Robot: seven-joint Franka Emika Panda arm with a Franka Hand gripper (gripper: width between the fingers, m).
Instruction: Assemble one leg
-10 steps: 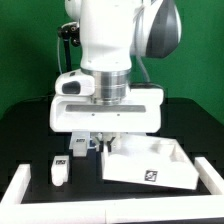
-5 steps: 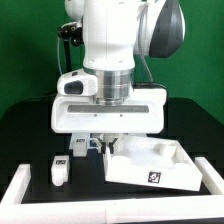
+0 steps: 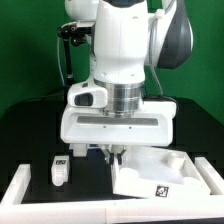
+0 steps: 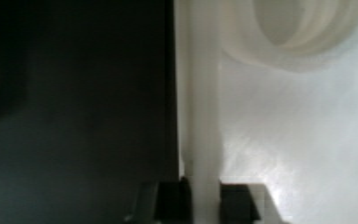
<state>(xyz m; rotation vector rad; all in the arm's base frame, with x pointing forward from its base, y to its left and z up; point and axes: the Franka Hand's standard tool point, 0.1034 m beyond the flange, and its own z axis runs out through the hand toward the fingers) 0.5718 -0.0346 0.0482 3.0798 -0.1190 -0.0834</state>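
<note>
1. end effector [image 3: 113, 154] is pinching one edge of the white tabletop [image 3: 160, 172]; the wrist view shows that edge sandwiched between both fingers [image 4: 163, 200];
2. tabletop's on the black desk [image 3: 25, 140], exterior view's right;
3. small white part [image 3: 60, 170] stands apart, to the left

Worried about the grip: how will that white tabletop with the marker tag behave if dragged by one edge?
Probably stiff: the white tabletop looks thick-walled and shows no sag. Its smooth surface may slip in the gripper. Held at one edge, it likely pivots rather than tracking straight.
</note>
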